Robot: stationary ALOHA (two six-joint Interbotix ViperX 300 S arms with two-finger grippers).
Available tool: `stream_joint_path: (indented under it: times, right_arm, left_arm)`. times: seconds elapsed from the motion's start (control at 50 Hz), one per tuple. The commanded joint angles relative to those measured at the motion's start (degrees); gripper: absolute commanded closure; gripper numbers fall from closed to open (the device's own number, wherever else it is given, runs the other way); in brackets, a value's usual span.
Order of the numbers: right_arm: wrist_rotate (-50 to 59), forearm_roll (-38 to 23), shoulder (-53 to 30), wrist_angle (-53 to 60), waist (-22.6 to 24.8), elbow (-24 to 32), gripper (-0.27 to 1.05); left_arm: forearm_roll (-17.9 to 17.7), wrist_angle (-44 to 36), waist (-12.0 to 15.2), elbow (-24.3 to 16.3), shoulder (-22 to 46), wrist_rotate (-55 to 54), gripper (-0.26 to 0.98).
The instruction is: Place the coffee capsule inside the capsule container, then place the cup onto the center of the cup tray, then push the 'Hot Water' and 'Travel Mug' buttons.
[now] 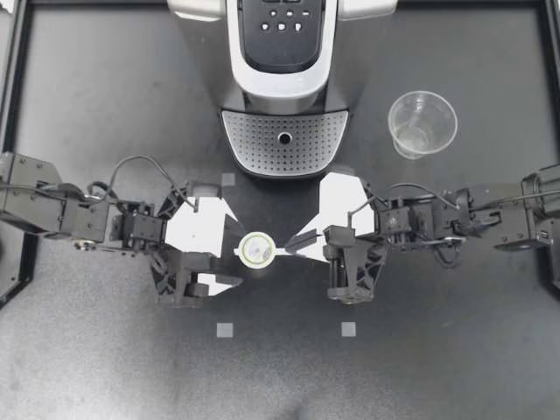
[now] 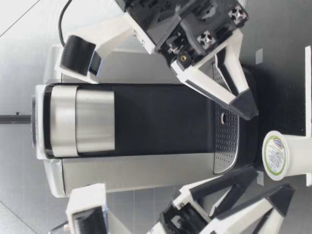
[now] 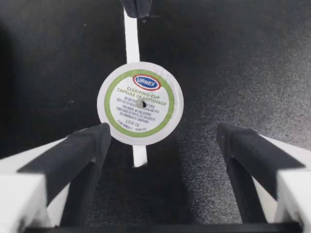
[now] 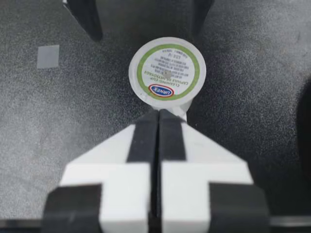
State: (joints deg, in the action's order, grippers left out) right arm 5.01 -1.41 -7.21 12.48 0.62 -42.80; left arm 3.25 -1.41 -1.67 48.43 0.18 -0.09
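- At table centre, in front of the coffee machine (image 1: pixel 284 52): one coffee capsule (image 1: pixel 256 251), upright on the table (image 1: pixel 105 114), foil lid up. The left wrist view shows a small hole at the lid's middle.
- Position by tools: the capsule sits between my two grippers, just ahead of the left gripper (image 1: pixel 238 251) and at the tip of the right gripper (image 1: pixel 290 246).
- Left gripper: jaws spread wide, holding nothing. The capsule stands ahead of the pads, nearer one than the other.
- Right gripper: fingers pressed flat together, tip above the white strip that lies under the capsule. In the low view the tip appears a little above and beside the lid.
- Handling, my estimate: very light, with a thin plastic shell stiff enough for a moderate squeeze. The foil top dents easily. The smooth tapered wall is likely to slip through the pads, or tip if nudged from one side only.
- Hold point, my estimate: across the body just under the rim, so the rim catches on the pads.
- Open room: bare table around the capsule on the side away from the machine. The cup tray (image 1: pixel 254 144) is close behind, with nothing on it. The clear plastic cup (image 1: pixel 423 122) is well apart, beside the machine on my right.
- Edges: a black frame rail (image 1: pixel 12 131) borders the table, far from the work. The machine head shows no open chamber, and I judge it needs lifting before loading.
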Motion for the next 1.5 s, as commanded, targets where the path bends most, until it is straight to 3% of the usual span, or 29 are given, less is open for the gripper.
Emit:
stream_joint_path:
  times: [0.0,1.28,1.48]
  right_arm:
    - [-0.1,-0.1,0.4,0.5,0.4,1.5,0.73]
    - [-1.7,-0.1,-4.4,0.5,0.4,5.0,0.73]
    - [-1.8,-0.1,-4.6,0.5,0.3,5.1,0.73]
  left_arm:
    - [0.1,-1.1,0.8,-0.5,-0.4,0.6,-0.08]
    - [0.1,-3.1,1.8,-5.1,5.9,3.6,-0.08]
    - [0.1,-2.7,1.8,-4.9,6.0,3.6,0.0]
